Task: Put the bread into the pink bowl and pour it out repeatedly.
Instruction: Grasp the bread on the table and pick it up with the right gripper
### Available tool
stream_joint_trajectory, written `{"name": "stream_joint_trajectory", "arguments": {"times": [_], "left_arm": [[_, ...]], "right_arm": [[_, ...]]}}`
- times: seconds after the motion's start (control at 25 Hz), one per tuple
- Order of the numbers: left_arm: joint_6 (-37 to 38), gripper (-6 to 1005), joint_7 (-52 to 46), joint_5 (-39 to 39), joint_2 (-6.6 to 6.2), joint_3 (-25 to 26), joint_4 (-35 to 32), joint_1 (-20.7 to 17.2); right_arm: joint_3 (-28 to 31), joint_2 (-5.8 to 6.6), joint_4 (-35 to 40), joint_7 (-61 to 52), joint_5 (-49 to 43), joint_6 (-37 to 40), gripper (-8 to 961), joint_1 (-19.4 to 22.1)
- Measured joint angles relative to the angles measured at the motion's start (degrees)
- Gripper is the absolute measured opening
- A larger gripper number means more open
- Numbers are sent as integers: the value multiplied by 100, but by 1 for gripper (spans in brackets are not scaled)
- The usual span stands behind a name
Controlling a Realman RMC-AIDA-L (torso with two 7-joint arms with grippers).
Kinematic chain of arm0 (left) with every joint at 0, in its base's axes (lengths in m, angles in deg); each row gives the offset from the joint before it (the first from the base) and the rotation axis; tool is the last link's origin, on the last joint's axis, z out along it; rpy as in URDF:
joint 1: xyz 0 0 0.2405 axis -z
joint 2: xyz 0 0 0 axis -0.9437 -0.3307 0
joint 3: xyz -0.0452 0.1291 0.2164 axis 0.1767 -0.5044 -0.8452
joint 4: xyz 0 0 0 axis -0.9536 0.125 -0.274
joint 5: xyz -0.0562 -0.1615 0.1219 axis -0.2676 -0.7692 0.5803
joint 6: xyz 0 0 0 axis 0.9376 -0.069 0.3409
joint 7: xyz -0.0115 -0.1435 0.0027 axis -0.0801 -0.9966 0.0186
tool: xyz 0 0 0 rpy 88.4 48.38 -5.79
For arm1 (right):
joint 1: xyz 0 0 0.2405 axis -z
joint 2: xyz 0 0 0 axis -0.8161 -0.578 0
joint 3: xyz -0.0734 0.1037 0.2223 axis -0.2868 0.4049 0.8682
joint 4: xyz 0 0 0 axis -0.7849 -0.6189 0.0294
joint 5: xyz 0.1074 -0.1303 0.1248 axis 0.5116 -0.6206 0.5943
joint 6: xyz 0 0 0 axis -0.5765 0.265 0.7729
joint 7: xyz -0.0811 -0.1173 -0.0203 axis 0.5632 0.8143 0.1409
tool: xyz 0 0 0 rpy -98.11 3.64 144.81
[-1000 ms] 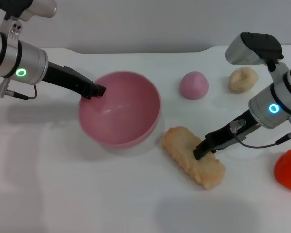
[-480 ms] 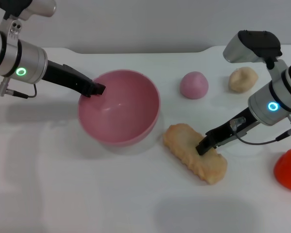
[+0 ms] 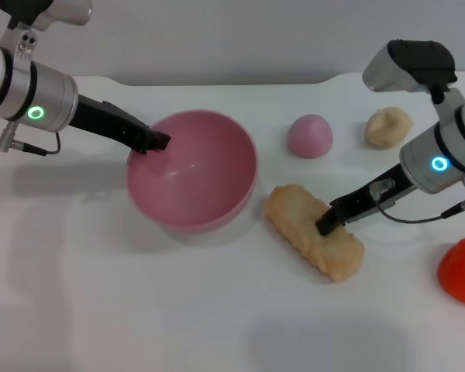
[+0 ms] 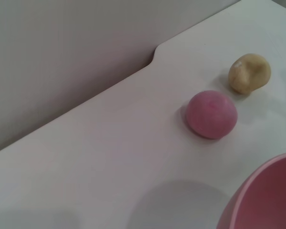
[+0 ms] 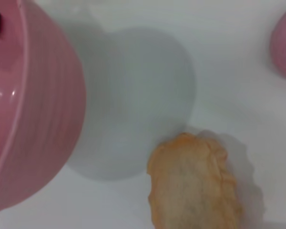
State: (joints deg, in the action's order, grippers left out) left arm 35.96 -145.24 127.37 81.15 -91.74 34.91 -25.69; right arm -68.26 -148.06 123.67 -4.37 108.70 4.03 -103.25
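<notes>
Pink bowl (image 3: pixel 192 172) — tan bread (image 3: pixel 314 241) — white table (image 3: pixel 139 310).

One pink bowl (image 3: pixel 191 170) is held above the white table (image 3: pixel 139 310). Taking the bowl as the landmark: one bread (image 3: pixel 314 241) lies just to its right, one small pink dome (image 3: pixel 310 136) farther right and back, one beige knotted bun (image 3: pixel 387 127) beyond the dome, and one orange-red object (image 3: pixel 461 267) at the far right edge. Two grippers are counted: the left gripper (image 3: pixel 156 142) at the bowl's rim, the right gripper (image 3: pixel 327 225) over the bread.

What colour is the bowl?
Pink, inside and out; the bowl shows best in the head view.
</notes>
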Motion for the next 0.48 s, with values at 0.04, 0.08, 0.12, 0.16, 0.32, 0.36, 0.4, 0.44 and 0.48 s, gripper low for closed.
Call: {"name": "stream_joint_trajectory", "arguments": {"times": [0.04,0.08,0.12,0.16,0.32,0.36,0.4,0.44,0.48], "left_arm": [[0,86,0,0,3,0,0,0],[0,86,0,0,6,0,0,0],[1,86,0,0,9,0,-1,1],[6,86,0,0,13,0,-2,1],[26,86,-6,0,21,0,-10,-23],[26,86,-11,0,20,1,-7,-32],[25,86,-15,0,18,1,-5,-34],[23,86,-19,0,16,1,-3,-37],[22,86,-22,0,16,1,-1,-41]], "right_arm": [[3,-9,54,12,16,8,178,38],[4,-18,101,29,37,13,163,69],[4,-28,160,47,79,18,159,112],[4,-34,215,62,141,19,155,154],[5,-39,557,74,312,35,140,357],[5,-42,679,75,326,47,136,419],[6,-44,808,75,339,67,132,478],[7,-46,924,76,350,101,128,532],[6,-47,1080,76,364,142,124,597]]}}
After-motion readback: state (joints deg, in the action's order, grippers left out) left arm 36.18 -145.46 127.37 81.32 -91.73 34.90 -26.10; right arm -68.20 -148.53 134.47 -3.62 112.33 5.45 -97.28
